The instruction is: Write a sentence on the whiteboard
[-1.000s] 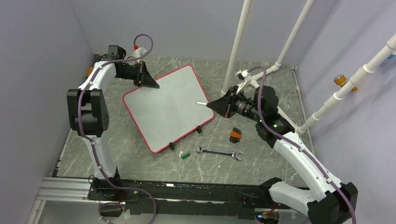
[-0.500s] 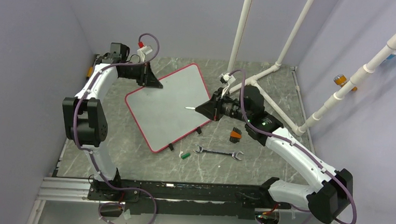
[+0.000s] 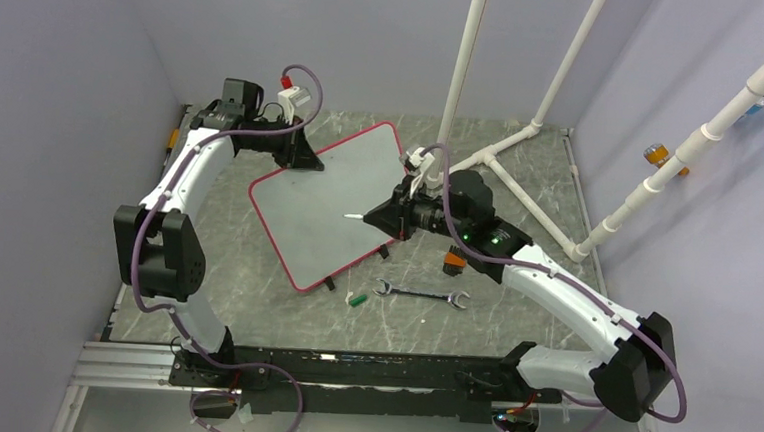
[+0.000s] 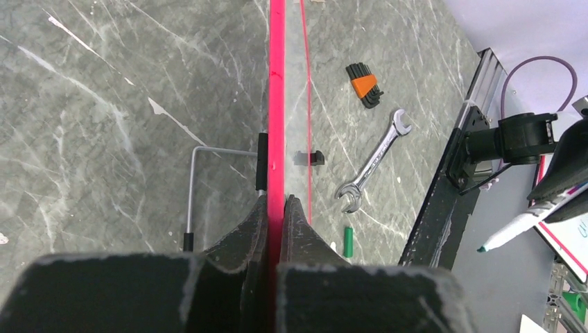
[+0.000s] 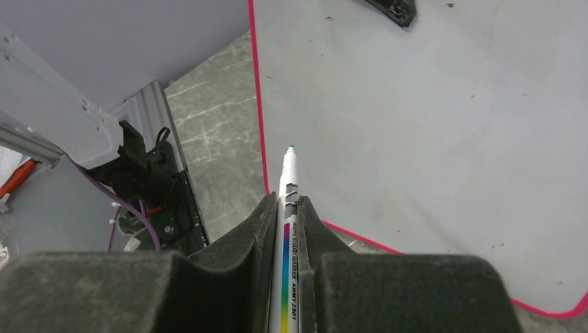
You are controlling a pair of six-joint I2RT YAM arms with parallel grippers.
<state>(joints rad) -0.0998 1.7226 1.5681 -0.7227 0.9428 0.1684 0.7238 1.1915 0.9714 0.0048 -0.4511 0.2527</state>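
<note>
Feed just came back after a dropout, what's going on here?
The left gripper has its jaws shut on the red edge of the whiteboard, holding it. The right gripper grips an uncapped marker, tip aimed toward the board; I can't tell if it touches. No writing shows on the white surface. A wrench lies beside the board.

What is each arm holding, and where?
Left end effector pinches the whiteboard by its red edge; right end effector grips the marker by its barrel, tip poking out.
</note>
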